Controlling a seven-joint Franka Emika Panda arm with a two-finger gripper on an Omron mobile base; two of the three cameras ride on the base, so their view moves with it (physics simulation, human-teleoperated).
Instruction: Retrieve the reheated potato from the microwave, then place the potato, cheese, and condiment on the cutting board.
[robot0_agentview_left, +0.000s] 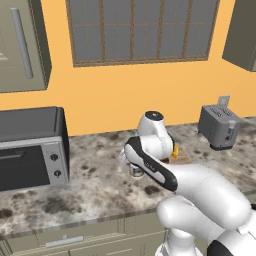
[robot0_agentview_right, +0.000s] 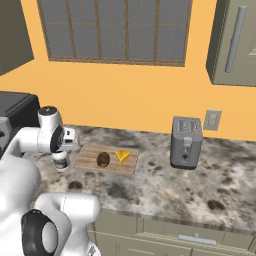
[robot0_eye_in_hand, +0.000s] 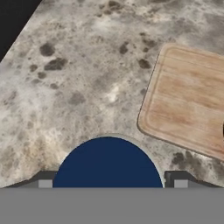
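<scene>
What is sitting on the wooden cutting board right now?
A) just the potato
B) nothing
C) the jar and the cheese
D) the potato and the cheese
D: the potato and cheese lie on the cutting board, while the condiment jar stands on the counter beside it.

An orange wall (robot0_agentview_left: 125, 100) carries a wide window (robot0_agentview_left: 142, 30) with a brown frame and grid panes. Grey-green upper cabinets (robot0_agentview_right: 232, 42) with long bar handles flank it. Below runs a speckled granite counter (robot0_agentview_right: 170, 182), with drawer fronts (robot0_agentview_left: 65, 240) beneath. A grey outlet plate (robot0_agentview_right: 212, 120) sits on the wall.
</scene>
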